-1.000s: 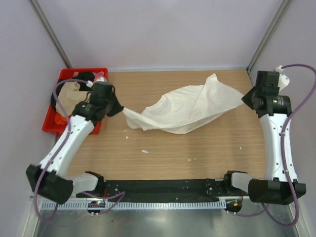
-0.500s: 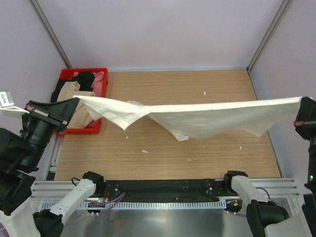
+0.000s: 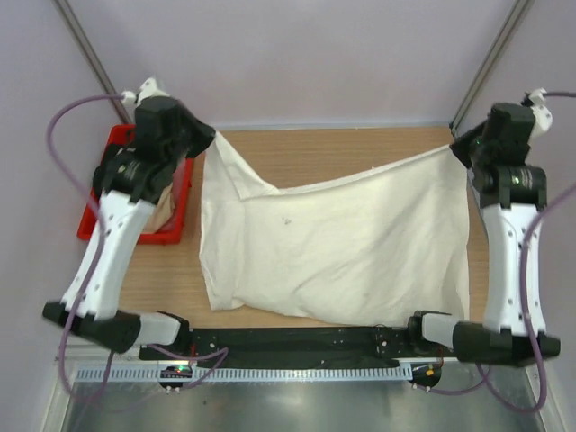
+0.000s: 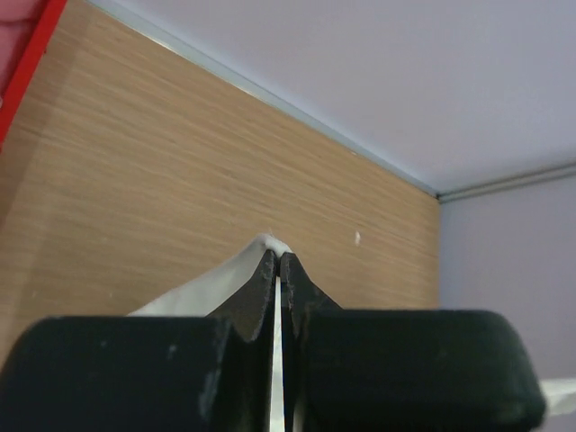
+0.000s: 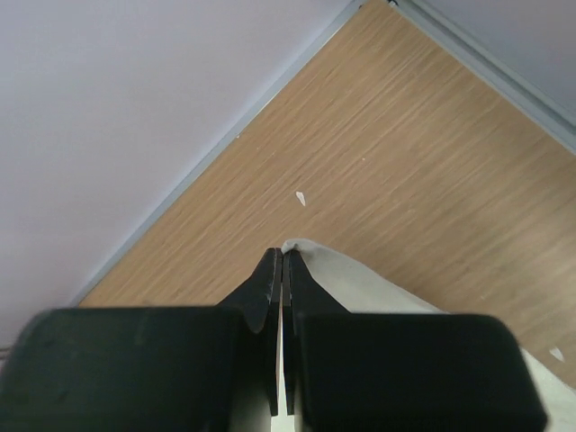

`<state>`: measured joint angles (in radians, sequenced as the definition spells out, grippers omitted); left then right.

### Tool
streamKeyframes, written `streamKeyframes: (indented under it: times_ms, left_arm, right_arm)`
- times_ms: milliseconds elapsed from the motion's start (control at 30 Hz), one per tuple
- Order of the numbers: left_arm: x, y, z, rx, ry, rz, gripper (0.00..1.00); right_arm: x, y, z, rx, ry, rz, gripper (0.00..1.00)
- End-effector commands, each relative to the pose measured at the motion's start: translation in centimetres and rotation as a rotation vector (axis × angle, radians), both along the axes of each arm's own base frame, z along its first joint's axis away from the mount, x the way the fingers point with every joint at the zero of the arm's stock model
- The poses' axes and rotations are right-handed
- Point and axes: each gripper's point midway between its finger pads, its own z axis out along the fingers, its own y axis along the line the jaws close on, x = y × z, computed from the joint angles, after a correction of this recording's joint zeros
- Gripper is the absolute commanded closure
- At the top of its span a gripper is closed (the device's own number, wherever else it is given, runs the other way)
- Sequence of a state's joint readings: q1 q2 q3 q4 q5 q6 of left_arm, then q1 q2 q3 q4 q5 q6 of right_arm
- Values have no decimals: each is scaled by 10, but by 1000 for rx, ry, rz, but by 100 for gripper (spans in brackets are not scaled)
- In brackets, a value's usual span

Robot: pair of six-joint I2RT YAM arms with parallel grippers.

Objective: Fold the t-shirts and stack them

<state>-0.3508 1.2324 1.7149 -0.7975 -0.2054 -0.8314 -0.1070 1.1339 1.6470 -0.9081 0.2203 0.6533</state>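
Observation:
The large cream t-shirt (image 3: 337,247) hangs spread wide between my two grippers, its lower edge draped down to the table's near edge. My left gripper (image 3: 213,135) is shut on its far left corner, seen in the left wrist view (image 4: 275,255) with cloth (image 4: 207,288) pinched at the tips. My right gripper (image 3: 453,149) is shut on the far right corner; the right wrist view (image 5: 283,252) shows cloth (image 5: 360,279) trailing from the tips. Other shirts, tan and black, lie in the red crate (image 3: 90,225), mostly hidden by my left arm.
The wooden table (image 3: 342,153) shows bare behind the shirt. The red crate stands at the far left edge. Walls and frame posts (image 3: 490,63) close in the back and sides. Small white flecks (image 5: 300,199) lie on the wood.
Both arms have swung from high and near the camera to the far corners of the table. The shirt, stretched taut as a band before, now hangs spread flat and wide.

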Motion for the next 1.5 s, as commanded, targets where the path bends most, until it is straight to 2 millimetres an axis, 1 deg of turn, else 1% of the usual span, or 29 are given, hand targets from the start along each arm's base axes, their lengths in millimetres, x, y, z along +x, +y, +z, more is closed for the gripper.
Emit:
streamKeyframes:
  times_ms: [0,33,100,133,200,233,267,333,400,433,467,500,533,567,633,667,700,733,767,800,867,900,1000,1067,1133,1233,1267,1367,1467]
  left_arm:
    - [87,5,20,48,-142,121,100]
    - [101,7,25,35,-159,143,100]
    - [145,13,11,21,-139,186,100]
    - [152,18,48,-32,-212,207,100]
    - [171,23,61,-49,-238,215,100]
    - [163,26,106,-81,-339,209,100]
    - [157,26,128,-77,-392,197,100]
    - [138,22,165,-99,-477,150,100]
    - [112,20,195,-125,-558,116,100]
    - [79,24,216,-140,-611,103,100]
    - [82,21,195,-123,-565,98,100]
    - [75,17,193,-130,-574,88,100]
    - [38,23,210,-150,-627,80,100]
    - [46,16,178,-136,-560,64,100]
    - [28,16,168,-149,-548,46,100]
    - [2,15,170,-165,-562,15,100]
    - [8,9,129,-157,-475,5,100]
    - [5,6,105,-160,-429,-1,100]
    - [-22,7,103,-182,-446,-19,100]
    - [-15,1,49,-168,-338,-21,100]
    - [-38,9,24,-169,-313,-15,100]
    - [-37,11,-21,-142,-227,1,100]
    - [-56,15,-66,-145,-139,2,100]
    - [-64,16,-113,-127,-30,6,100]
    - [-75,17,-144,-117,29,0,100]
    - [-92,19,-175,-100,126,-13,100]
    - [-101,21,-196,-86,194,-4,100]
    - [-116,26,-221,-66,274,2,100]
    - [-121,27,-226,-66,286,2,100]
  right_arm:
    - [80,-9,46,-16,-264,-3,99]
    - [110,-12,28,-17,-223,0,99]
    - [134,-17,48,-40,-271,-8,99]
    - [144,-19,53,-47,-275,-8,99]
    - [158,-26,83,-82,-312,-31,99]
    - [158,-28,95,-96,-329,-32,99]
    - [154,-28,123,-114,-376,-32,99]
    - [141,-31,149,-163,-400,-40,99]
    - [107,-31,181,-180,-455,-60,99]
    - [95,-32,186,-183,-467,-79,99]
    - [95,-33,170,-183,-435,-83,99]
    - [65,-31,184,-184,-479,-93,99]
    - [57,-33,178,-184,-468,-109,99]
    - [55,-35,154,-176,-409,-117,99]
    - [30,-34,146,-172,-392,-129,99]
    - [31,-34,113,-168,-302,-125,99]
    - [11,-32,110,-164,-307,-125,99]
    - [12,-34,73,-158,-218,-137,99]
    - [3,-34,53,-150,-165,-142,99]
    - [-6,-35,41,-153,-139,-148,99]
    - [-28,-37,2,-154,-69,-172,99]
    - [-33,-37,-11,-156,-49,-175,99]
    - [-49,-35,-60,-149,30,-169,99]
    - [-62,-33,-104,-134,118,-168,99]
    - [-74,-32,-150,-102,215,-183,99]
    - [-100,-32,-197,-70,355,-229,99]
    - [-109,-31,-207,-49,392,-250,99]
    - [-117,-24,-208,6,403,-254,99]
    - [-117,-21,-200,36,368,-260,99]
